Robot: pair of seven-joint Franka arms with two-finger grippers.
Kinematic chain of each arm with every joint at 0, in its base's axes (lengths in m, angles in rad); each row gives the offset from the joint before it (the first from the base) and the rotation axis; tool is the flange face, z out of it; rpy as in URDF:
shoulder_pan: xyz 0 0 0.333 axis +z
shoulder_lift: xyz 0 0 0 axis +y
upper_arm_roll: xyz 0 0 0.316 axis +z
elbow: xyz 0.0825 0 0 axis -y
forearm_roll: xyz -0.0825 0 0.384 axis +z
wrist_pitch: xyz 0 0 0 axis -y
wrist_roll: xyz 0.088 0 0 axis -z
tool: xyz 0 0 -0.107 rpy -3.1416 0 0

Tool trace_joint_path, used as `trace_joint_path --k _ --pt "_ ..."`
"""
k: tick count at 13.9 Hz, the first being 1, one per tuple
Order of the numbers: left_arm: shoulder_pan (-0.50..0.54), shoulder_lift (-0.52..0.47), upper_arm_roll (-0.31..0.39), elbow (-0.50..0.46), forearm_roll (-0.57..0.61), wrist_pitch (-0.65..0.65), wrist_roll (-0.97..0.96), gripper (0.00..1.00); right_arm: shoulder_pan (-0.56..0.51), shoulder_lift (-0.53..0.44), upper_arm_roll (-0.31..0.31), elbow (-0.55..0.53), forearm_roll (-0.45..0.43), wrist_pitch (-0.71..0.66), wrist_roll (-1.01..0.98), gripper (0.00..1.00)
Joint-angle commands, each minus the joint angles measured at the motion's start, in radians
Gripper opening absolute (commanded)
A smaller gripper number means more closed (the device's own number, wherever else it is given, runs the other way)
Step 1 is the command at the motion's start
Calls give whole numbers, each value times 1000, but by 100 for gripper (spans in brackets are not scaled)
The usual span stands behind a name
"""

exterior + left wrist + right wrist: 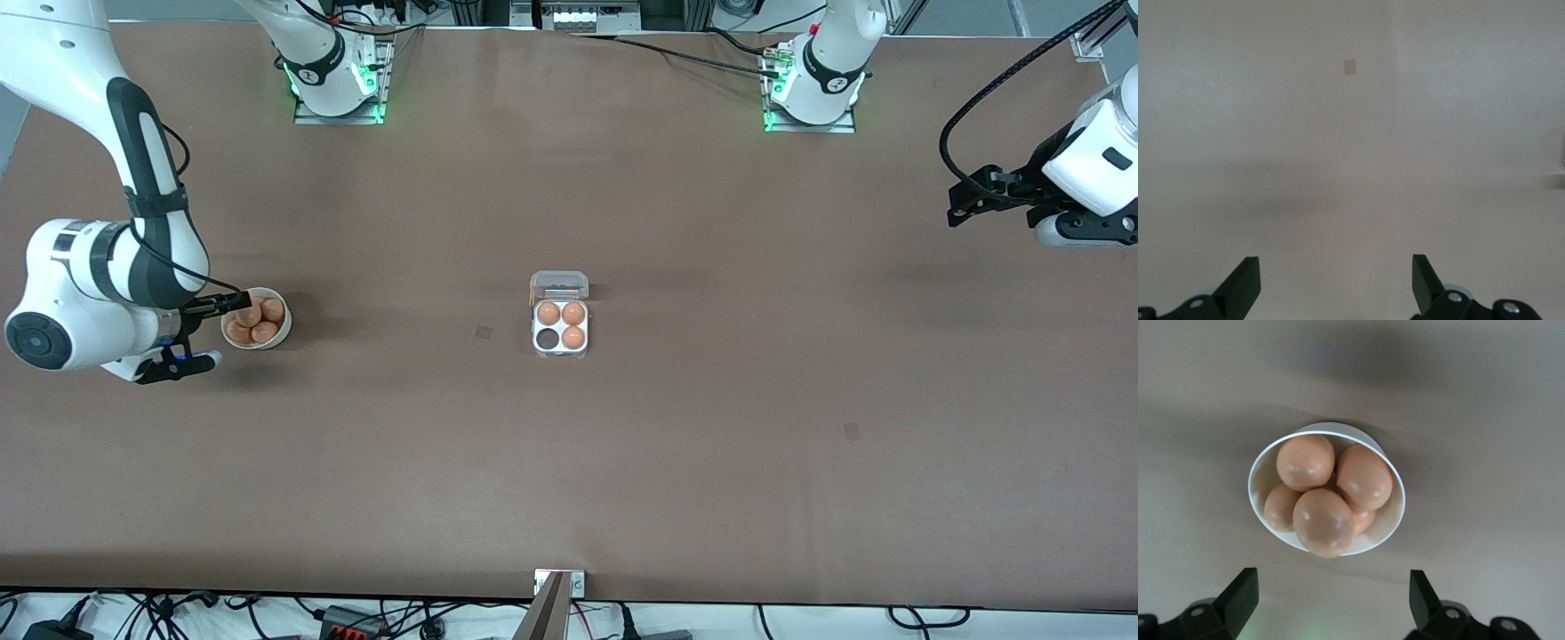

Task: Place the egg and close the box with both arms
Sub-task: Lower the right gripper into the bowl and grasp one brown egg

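Observation:
The box (560, 352) sits mid-table with its clear lid (559, 284) open and standing up. Its white tray holds three brown eggs (561, 313) and one empty cell (547, 339). My right gripper (212, 334) is open and empty, just beside a round white bowl (285, 332) of several brown eggs at the right arm's end of the table. In the right wrist view the bowl (1395, 520) and its eggs (1323, 520) lie just ahead of that gripper (1331, 601). My left gripper (965, 203) waits open and empty over the left arm's end of the table; in its own view (1336, 283) only bare table shows.
Brown table surface all round. Small tape marks lie on it, one (483, 332) beside the box and one (851, 430) nearer the front camera toward the left arm's end; one mark (1349, 67) shows in the left wrist view. A camera mount (558, 587) stands at the table's front edge.

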Motion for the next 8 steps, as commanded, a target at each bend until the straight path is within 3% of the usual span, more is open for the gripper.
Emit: trace_joint_path --k 1,4,6,8 --pt "4 8 -3 25 -5 -21 22 100 -3 4 9 -27 -12 24 -18 100" --pt "4 8 -3 25 -5 -21 22 100 0 4 10 -64 -10 67 -18 98" --pt "4 8 -3 27 -5 -21 22 100 5 4 12 -79 -10 89 -15 91" --pt "4 8 -3 25 -5 -23 22 100 5 4 13 -79 -10 84 -11 77"
